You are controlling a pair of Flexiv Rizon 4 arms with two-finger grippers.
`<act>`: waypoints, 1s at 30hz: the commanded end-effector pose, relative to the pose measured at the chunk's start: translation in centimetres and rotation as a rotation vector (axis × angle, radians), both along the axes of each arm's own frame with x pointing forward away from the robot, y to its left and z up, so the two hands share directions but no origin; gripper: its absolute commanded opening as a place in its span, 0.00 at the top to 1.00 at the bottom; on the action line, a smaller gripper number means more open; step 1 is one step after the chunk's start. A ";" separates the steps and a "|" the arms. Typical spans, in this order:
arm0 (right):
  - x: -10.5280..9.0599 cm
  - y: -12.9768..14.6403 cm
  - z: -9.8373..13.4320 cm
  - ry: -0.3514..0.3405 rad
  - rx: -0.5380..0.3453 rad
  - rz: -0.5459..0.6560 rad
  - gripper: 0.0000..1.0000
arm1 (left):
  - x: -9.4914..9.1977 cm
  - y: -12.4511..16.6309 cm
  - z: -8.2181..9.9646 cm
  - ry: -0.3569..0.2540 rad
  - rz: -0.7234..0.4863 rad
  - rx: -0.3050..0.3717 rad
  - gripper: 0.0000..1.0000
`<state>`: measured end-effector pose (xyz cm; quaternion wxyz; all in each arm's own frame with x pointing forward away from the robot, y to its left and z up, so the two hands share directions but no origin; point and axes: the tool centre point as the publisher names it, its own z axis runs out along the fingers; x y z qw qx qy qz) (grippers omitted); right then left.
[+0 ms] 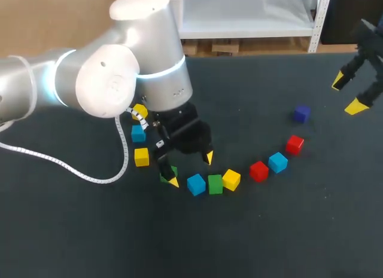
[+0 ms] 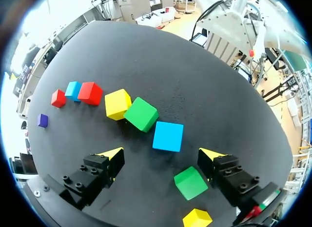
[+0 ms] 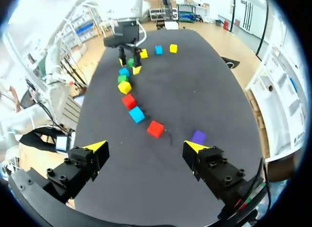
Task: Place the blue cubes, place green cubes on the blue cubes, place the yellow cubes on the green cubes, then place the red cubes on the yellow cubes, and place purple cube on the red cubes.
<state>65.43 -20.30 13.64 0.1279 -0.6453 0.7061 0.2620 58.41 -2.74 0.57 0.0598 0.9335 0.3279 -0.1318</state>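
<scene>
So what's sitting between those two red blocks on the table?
One blue cube lies between them: the far red cube on one side, the near red cube on the other. The head view shows it best.

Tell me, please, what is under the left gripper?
Beneath the open left gripper lie a blue cube, between the fingers, and a green cube, close to one finger. From the head view that finger covers part of it.
</scene>
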 end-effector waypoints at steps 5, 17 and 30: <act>0.2 -1.3 -1.3 -0.065 0.099 -0.055 0.00 | 0.5 -0.1 -0.1 0.008 -0.005 0.008 0.00; 1.5 -1.0 -1.4 -0.141 0.016 -0.087 0.00 | 1.0 -0.2 0.2 0.009 -0.010 0.019 0.00; 1.5 -1.0 -1.4 -0.133 0.025 -0.089 0.00 | 0.5 -0.6 0.1 0.008 -0.014 0.009 0.00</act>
